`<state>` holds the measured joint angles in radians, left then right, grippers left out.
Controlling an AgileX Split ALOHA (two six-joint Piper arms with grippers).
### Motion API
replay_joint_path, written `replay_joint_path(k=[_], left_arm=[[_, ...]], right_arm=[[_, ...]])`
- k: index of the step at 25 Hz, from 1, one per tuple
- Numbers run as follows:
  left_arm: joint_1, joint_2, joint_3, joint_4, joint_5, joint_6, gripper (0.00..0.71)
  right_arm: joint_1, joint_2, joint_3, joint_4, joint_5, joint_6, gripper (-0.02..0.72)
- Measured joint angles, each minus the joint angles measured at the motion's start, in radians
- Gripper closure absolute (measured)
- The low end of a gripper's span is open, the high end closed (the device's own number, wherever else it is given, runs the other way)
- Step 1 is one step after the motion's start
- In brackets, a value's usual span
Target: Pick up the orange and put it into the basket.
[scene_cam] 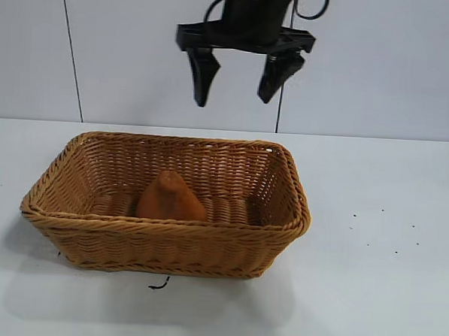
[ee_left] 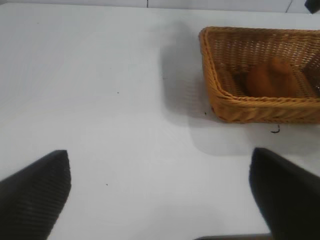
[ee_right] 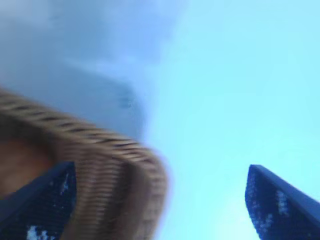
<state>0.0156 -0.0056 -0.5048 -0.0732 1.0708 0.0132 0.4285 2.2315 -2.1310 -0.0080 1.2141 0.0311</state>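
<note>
The orange [scene_cam: 171,197] lies inside the wicker basket [scene_cam: 160,244], about midway along the basket and leaning toward its near wall, pointed end up. The basket stands on the white tabletop [scene_cam: 376,296], left of centre. The right gripper [scene_cam: 243,79] hangs in the air above the basket's far rim, jaws spread wide and holding nothing. The left gripper [ee_left: 160,195] hangs high above the table's near edge well to the basket's left (only its two dark fingers show), jaws wide apart and empty.
</note>
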Motion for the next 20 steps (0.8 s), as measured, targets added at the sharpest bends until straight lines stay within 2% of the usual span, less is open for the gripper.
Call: replay_joint_path(k=[7,10,15,20], left_arm=[[0.000,0.000,0.000,-0.001,0.000,0.000,0.014],[0.000,0.000,0.000,-0.001,0.000,0.000,0.014],[0.000,0.000,0.000,-0.001,0.000,0.000,0.014],[0.000,0.000,0.000,-0.001,0.000,0.000,0.014]], right_arm=[[-0.260,0.000,0.000,-0.010,0.000,0.013,0.072],[-0.338,0.000,0.000,-0.007,0.000,0.017,0.072],[-0.398,-0.002,0.010,0.000,0.000,0.019,0.072],[-0.404,-0.094,0.175,-0.001,0.000,0.016,0.072]])
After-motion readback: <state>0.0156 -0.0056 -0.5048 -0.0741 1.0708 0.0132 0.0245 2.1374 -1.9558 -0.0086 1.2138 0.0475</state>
